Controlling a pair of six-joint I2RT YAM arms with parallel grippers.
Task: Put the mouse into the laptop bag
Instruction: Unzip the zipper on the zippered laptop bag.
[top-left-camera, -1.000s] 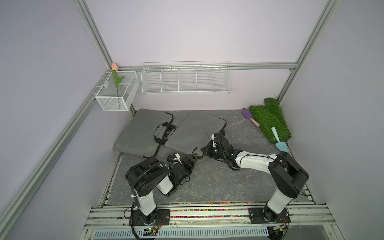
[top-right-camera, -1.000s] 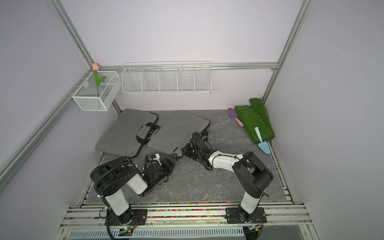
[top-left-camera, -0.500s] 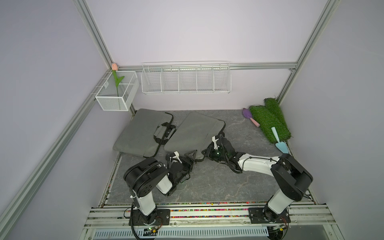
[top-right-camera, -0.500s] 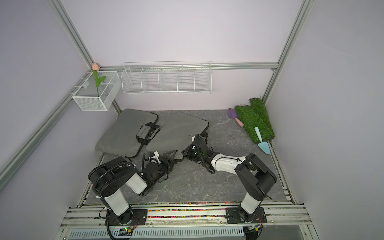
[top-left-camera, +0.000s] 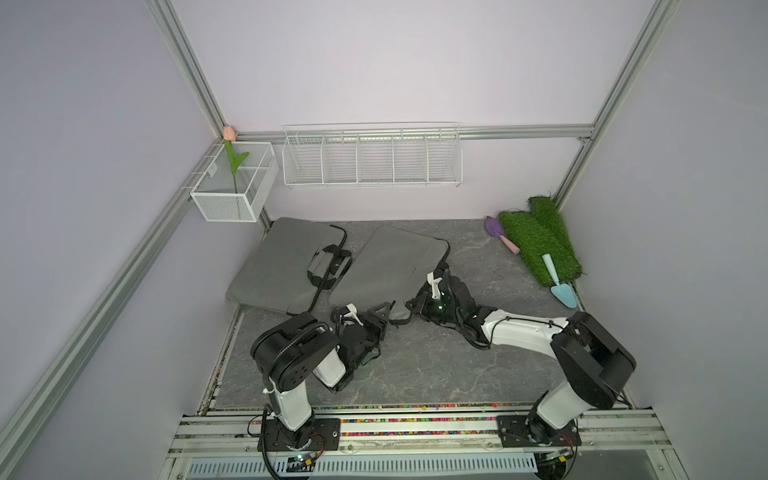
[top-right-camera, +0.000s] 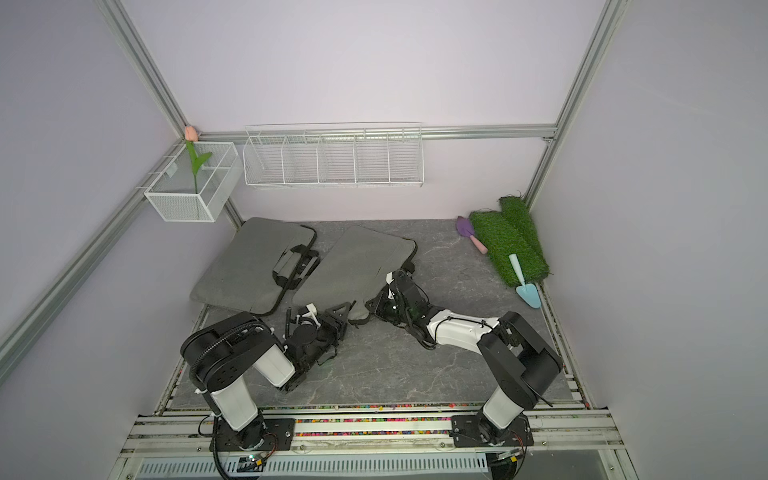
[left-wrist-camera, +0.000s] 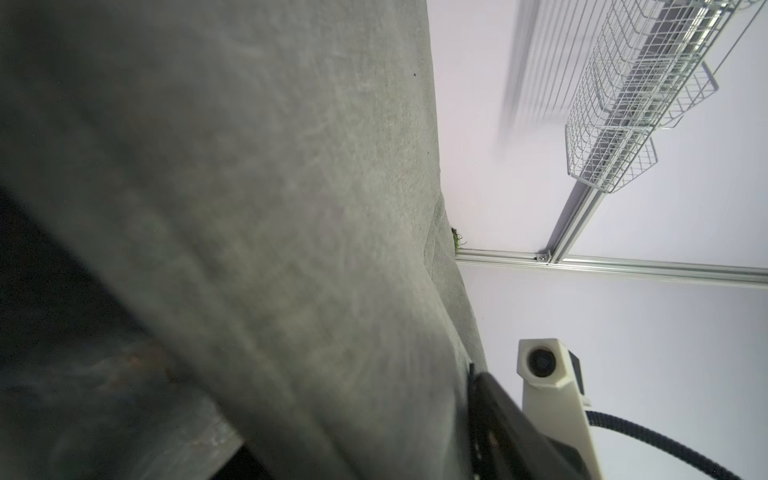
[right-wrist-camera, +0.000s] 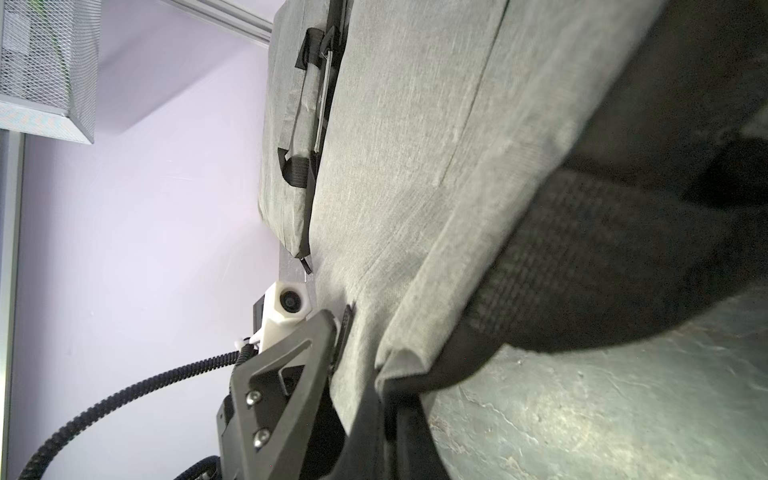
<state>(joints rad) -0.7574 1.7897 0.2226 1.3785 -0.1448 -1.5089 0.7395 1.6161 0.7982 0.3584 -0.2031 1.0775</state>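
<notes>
Though the mouse is the task's object, none of the views shows it, so I cannot tell where it lies or how it points. Two flat grey felt laptop bags rest on the dark stone-patterned table (top-left-camera: 436, 365). The middle laptop bag (top-left-camera: 386, 266) has its long axis running from the robot's side toward the back wall, far end leaning right. The left laptop bag (top-left-camera: 282, 262) lies just beside it, with its black handles (top-left-camera: 328, 266) facing it.

The left gripper (top-left-camera: 381, 309) sits at the middle bag's near edge. One black finger (right-wrist-camera: 286, 365) lies against the fabric and the other is hidden, so I cannot tell how its jaws stand. The right gripper (top-left-camera: 415, 300) is closed at the near right corner beside a black webbing strap (right-wrist-camera: 582, 257), perhaps pinching fabric.

At the far right lie two green turf rolls (top-left-camera: 536, 245), a purple trowel (top-left-camera: 496, 230) and a pale blue trowel (top-left-camera: 561, 286).
</notes>
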